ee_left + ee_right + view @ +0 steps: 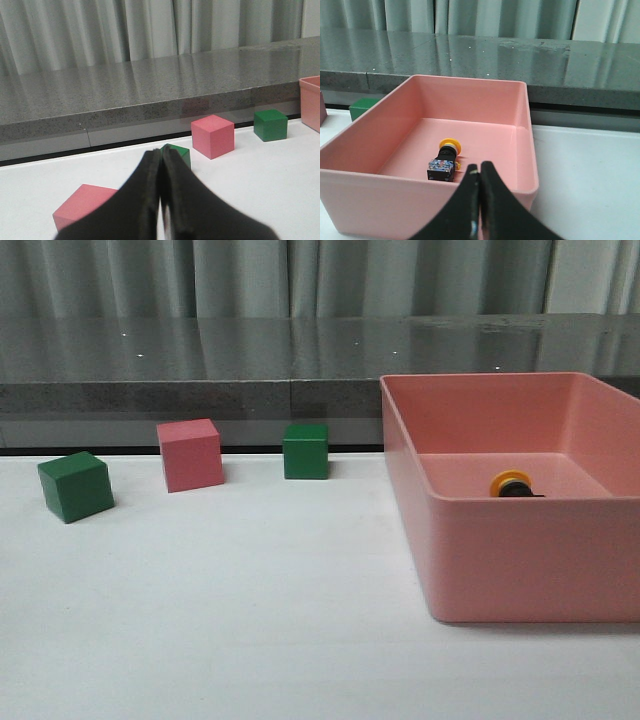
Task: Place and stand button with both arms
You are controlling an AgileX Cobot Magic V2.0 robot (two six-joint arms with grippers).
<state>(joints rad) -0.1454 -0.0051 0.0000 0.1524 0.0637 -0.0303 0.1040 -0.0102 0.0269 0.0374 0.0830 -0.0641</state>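
Observation:
The button (444, 161) lies on its side on the floor of the pink bin (530, 125), yellow cap toward the far wall, blue-clear base toward the near wall. In the front view the button (513, 484) shows just above the near wall of the bin (530, 560). My right gripper (480, 169) is shut and empty, outside the bin's near wall, short of the button. Over the white table, my left gripper (161, 155) is shut with nothing in it, near the cubes. Neither arm shows in the front view.
Two green cubes (75, 486) (305, 451) and a pink cube (190, 454) stand on the white table left of the bin. Another pink cube (82, 205) lies close by my left gripper. A grey ledge (190, 390) and curtains run along the back.

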